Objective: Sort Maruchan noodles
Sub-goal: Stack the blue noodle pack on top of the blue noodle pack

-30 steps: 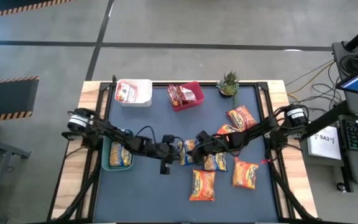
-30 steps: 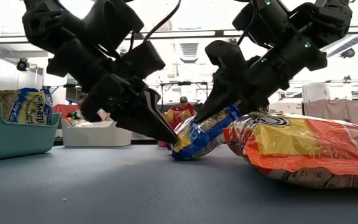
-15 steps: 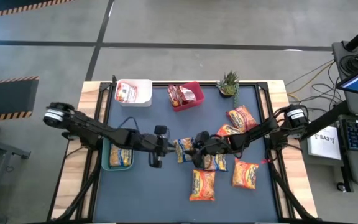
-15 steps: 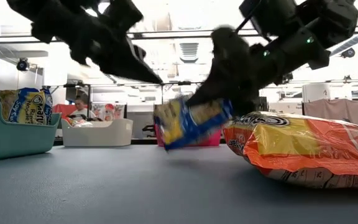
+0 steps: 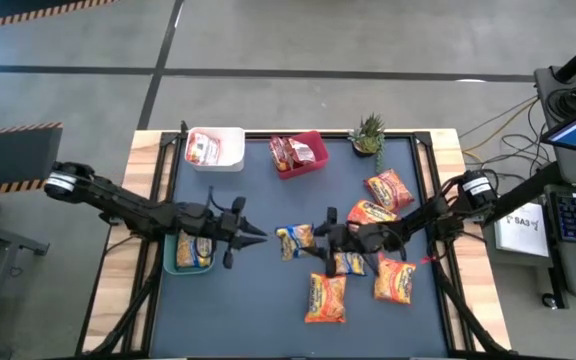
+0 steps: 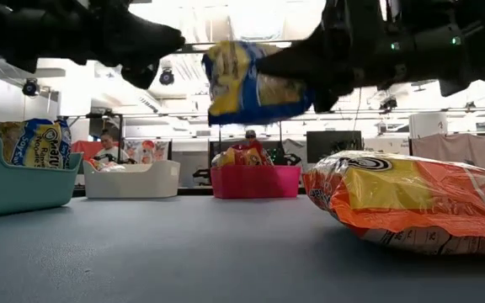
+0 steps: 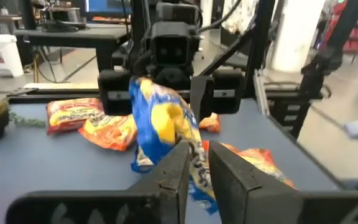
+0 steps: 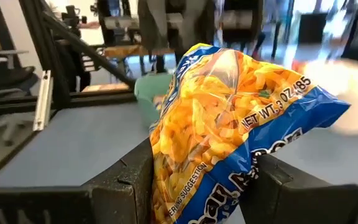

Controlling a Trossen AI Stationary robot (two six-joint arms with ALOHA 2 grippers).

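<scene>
One yellow-blue packet point(image 5: 295, 240) is up in my right claw point(image 5: 320, 240), pinched by one end and hanging clear of the surface point(image 5: 258, 310) near its middle; my wrist view shows the two fingers point(image 8: 129, 180) clamped on either side of the crinkly bag point(image 8: 229, 130). My left claw point(image 5: 251, 232) sits just to the left of it, pointed at it, fingers nearly together and holding nothing.

I judge this to be the carry step: the packet is picked and now has to go to its bin. The green bin point(image 5: 171, 262) at the left edge already holds a yellow-blue one point(image 5: 194, 250), so that looks like the target. It lies well off on my left arm's side, so the next move calls for either a long reach across or passing the bag over, which would need my left claw opened first.

Orange packets point(image 5: 326, 297) lie on the near right of the surface, unsorted. The white bin point(image 5: 215, 148) and red bin point(image 5: 300, 153) stand at the far edge, each with packets in.
</scene>
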